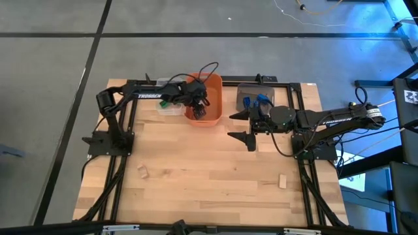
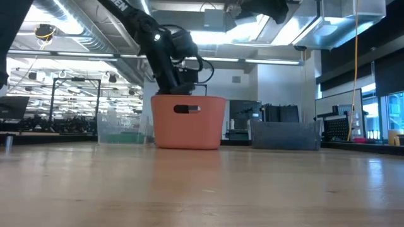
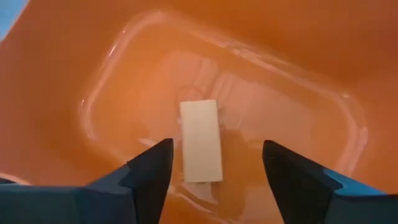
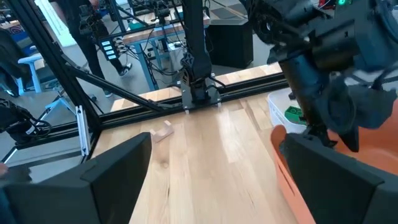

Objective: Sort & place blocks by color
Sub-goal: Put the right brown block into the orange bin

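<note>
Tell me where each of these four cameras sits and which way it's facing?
High: overhead, straight down on the table and both arms.
Low: table height, facing the orange bin; left arm above.
Left wrist: inside that bin, open jaws over a beige block.
Right wrist: across the table past open jaws.
Shared: the orange bin, in all four.

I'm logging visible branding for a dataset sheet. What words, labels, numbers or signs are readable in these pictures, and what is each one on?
"TROSSEN": white lettering on the left arm in the high view, small but just legible.
White lettering on the right arm in the high view: too blurred to read.
"EN": tail of white lettering on the arm at the low view's top edge; the rest is cut off.
Black-and-white square marker at the high view's right edge: a pattern, no words.
Orange bin, blocks: no text.
</note>
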